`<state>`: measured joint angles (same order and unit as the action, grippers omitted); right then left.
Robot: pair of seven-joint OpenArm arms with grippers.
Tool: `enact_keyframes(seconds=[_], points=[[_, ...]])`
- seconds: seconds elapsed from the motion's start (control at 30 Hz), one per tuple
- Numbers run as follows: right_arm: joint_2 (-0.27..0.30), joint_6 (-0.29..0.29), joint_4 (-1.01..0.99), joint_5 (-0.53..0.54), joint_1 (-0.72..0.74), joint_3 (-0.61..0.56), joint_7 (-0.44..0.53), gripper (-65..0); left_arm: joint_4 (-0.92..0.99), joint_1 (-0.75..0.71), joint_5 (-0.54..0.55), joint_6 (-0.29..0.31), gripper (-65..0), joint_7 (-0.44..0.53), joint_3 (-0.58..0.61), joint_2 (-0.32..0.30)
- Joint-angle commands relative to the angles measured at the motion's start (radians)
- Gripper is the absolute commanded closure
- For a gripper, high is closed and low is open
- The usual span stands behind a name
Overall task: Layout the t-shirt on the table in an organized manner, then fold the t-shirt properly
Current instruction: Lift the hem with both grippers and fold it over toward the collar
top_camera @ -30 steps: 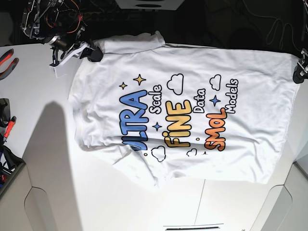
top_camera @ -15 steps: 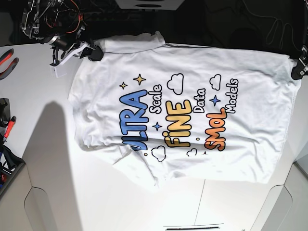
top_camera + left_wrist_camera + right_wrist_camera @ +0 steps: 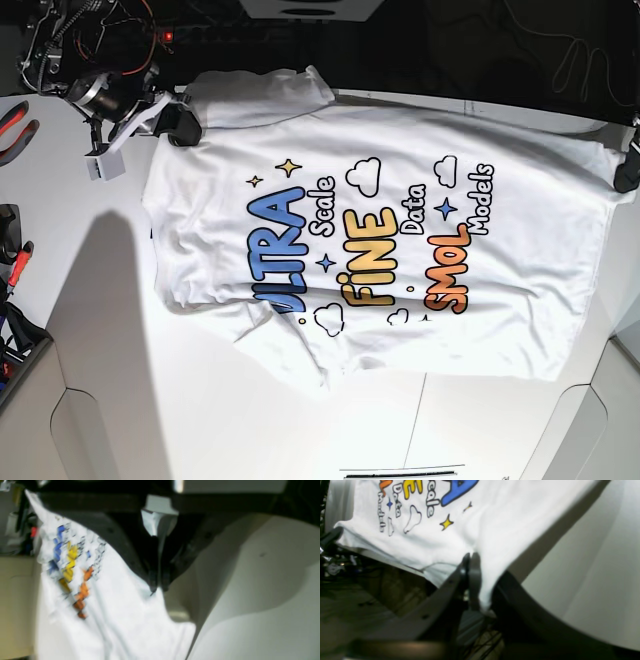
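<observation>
The t-shirt lies print-up across the far half of the table, one side along the far edge. The right gripper has its jaws pressed together on a pinch of white cloth at the shirt's far left corner, beside the sleeve. The left gripper is clamped on the cloth at the far right corner, with the fabric rising to it in a taut ridge.

With both corners held, the step in hand looks like folding the shirt. To do it well, the two arms should pull apart evenly along the far edge so the span between them goes straight, then carry that edge over the shirt toward its near side. The near hem is wrinkled and tucked under near the left side. Uneven pulling would skew the print
</observation>
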<state>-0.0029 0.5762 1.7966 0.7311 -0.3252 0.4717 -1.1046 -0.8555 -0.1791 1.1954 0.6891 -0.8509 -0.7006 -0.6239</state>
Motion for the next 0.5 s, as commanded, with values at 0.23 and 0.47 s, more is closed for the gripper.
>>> enact_keyframes(seconds=[0.23, 0.47], points=[[0.005, 0.003, -0.011, -0.055, 0.138, -0.006, 0.092, 0.0, -0.016, 0.185, -0.079, 0.009, 0.0, 0.047, -0.005, -0.027], [0.006, 0.003, -0.110, -0.110, 0.303, -0.023, 0.144, 0.0, -0.016, 0.303, -0.251, 0.009, 0.0, 0.158, 0.039, -0.027]])
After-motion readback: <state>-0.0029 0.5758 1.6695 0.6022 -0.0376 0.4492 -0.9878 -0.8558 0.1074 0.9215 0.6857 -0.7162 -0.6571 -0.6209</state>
